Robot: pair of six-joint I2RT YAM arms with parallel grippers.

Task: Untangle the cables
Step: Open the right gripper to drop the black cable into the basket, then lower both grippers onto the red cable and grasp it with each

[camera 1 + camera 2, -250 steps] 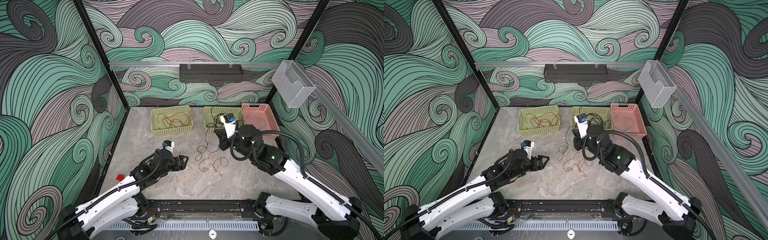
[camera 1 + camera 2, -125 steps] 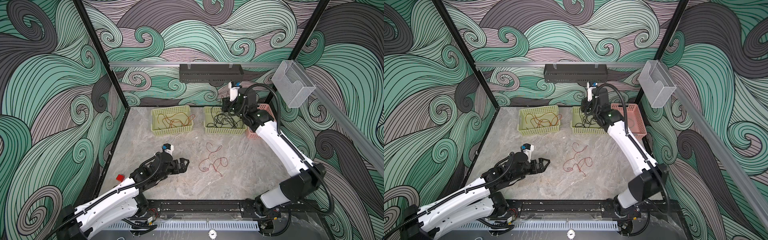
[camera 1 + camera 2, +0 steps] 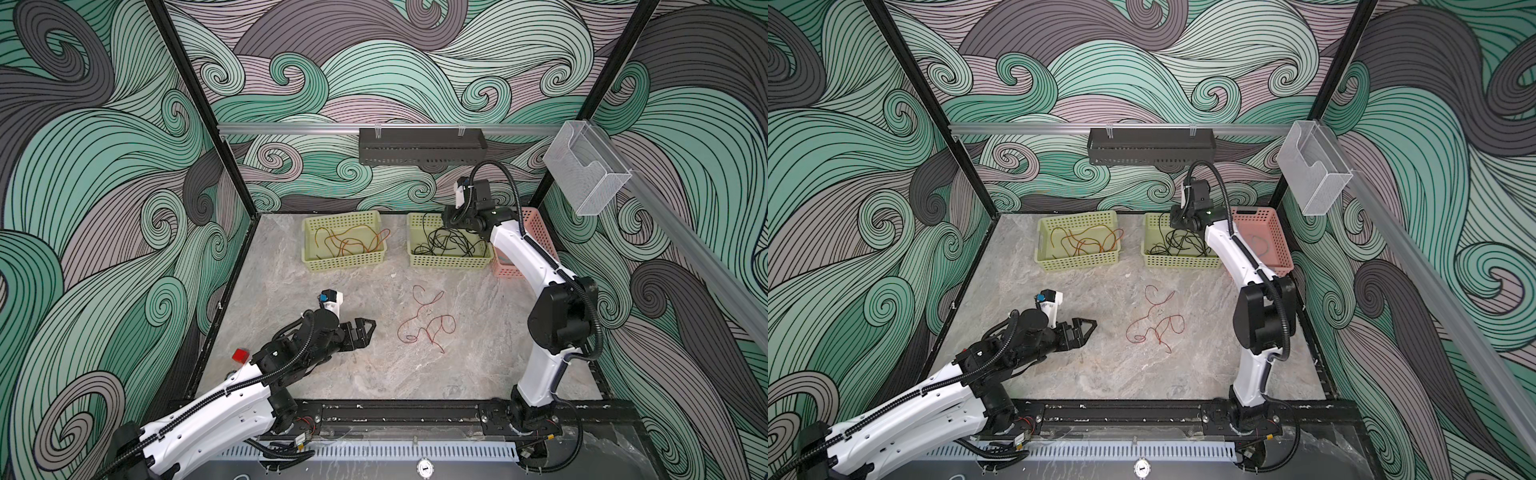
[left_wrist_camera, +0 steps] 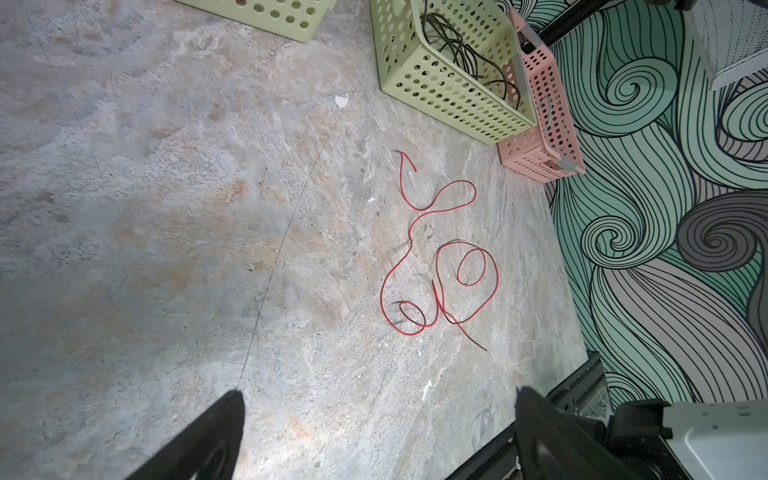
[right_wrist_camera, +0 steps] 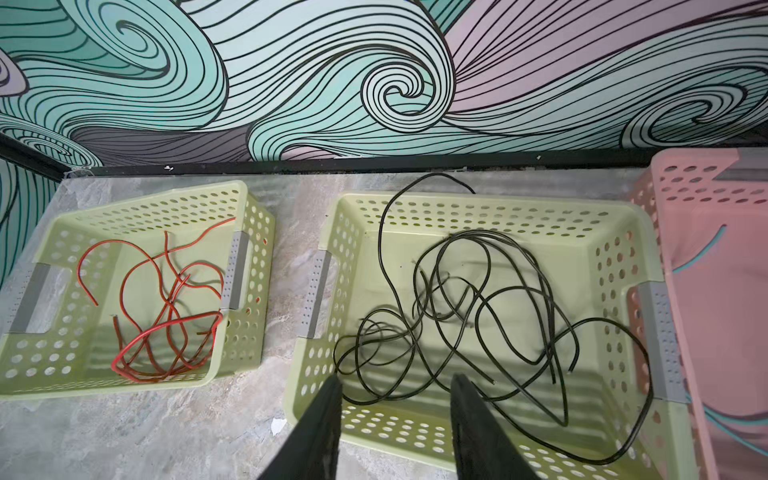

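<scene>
A loose red cable (image 3: 426, 322) (image 4: 440, 266) lies looped on the marble table. Red-orange cables (image 3: 347, 243) (image 5: 166, 316) fill the left green basket (image 3: 345, 264). A pile of black cables (image 3: 446, 245) (image 5: 478, 316) lies in the middle green basket (image 3: 451, 262), with one end hanging over its far rim. A teal cable (image 5: 702, 253) rests in the pink basket (image 3: 1271, 224). My right gripper (image 3: 449, 218) (image 5: 395, 382) hovers open over the middle basket's near wall and holds nothing. Left of the red cable, my left gripper (image 3: 369, 330) (image 4: 378, 399) stands wide open above bare table.
A black rack (image 3: 422, 145) hangs on the back wall and a clear bin (image 3: 586, 174) on the right wall. The three baskets stand in a row along the back edge. A black rail (image 3: 395, 411) runs along the table's front.
My right arm swung from mid-table to the middle green basket and opened its jaws; the black cable it carried now lies there. The left gripper opened wider and barely moved.
</scene>
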